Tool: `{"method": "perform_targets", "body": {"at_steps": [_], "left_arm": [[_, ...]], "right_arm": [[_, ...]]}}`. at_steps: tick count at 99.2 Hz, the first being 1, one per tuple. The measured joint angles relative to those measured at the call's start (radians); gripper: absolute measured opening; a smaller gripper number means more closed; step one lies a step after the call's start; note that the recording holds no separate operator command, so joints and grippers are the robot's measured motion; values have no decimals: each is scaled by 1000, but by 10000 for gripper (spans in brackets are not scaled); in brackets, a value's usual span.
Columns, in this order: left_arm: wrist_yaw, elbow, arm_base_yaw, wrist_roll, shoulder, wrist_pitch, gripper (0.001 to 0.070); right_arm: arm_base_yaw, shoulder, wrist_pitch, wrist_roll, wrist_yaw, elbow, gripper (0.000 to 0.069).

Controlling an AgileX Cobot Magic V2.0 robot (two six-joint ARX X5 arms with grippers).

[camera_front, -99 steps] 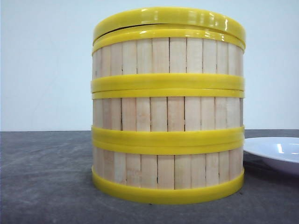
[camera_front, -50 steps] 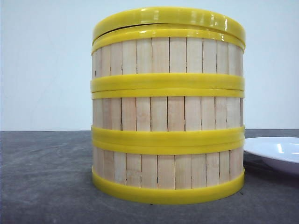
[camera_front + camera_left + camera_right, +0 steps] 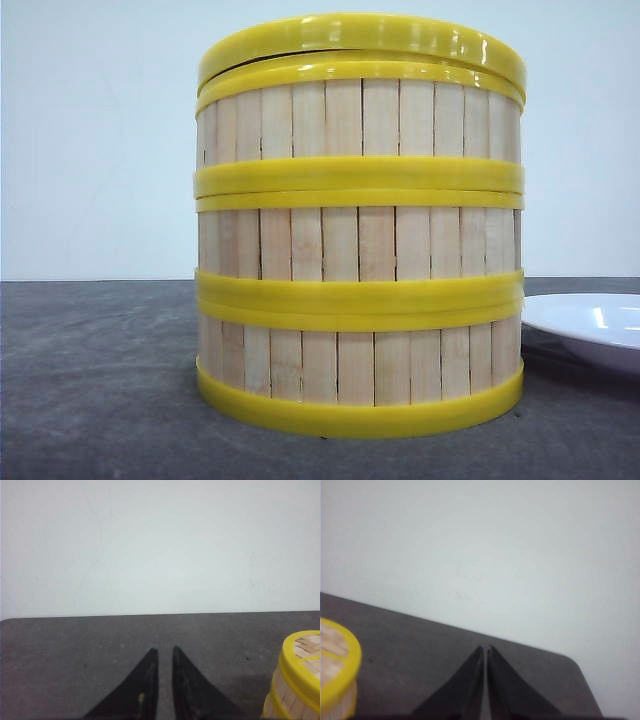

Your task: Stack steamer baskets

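Front view: three round steamer baskets of pale wooden slats with thick yellow rims (image 3: 360,230) stand stacked at desk centre, a yellow-rimmed flat lid (image 3: 362,42) on top, tilted, gap at its 9 o'clock edge. White plate (image 3: 592,328) at 3 o'clock, just beside the stack. Dark grey desk (image 3: 100,380).

Left wrist view: left hand (image 3: 165,652) nearly closed, a narrow slit between the tips, gripping nothing; stack apart at the frame edge.

Right wrist view: right hand (image 3: 485,649) closed, empty.

Stacking looks done; next would be, at most, squaring the lid. Nothing differs from the earlier frames.
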Motion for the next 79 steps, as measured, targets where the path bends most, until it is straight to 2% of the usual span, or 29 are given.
{"method": "perform_targets", "body": {"at_steps": [11,19,30,38,50,64,79], "left_arm": [[0,0,0,0,0,0,25],[0,0,0,0,0,0,25],[0,0,0,0,0,0,25],[0,0,0,0,0,0,25],[0,0,0,0,-2,0,25],[0,0,0,0,-2,0,25],[0,0,0,0,-2,0,25]], "right_arm": [[-84,-83,-141,18,-101,-24,7],[-154,-162,-131,27,-150,-94,7],[-267,-220,39,45,-209,-250,7],[-352,-215,200,89,-318,-389,7],[-410,-212,322,167,-460,-528,7],[-434,-216,493,211,-458,-637,7],[-451,-212,438,220,-450,-651,7]]}}
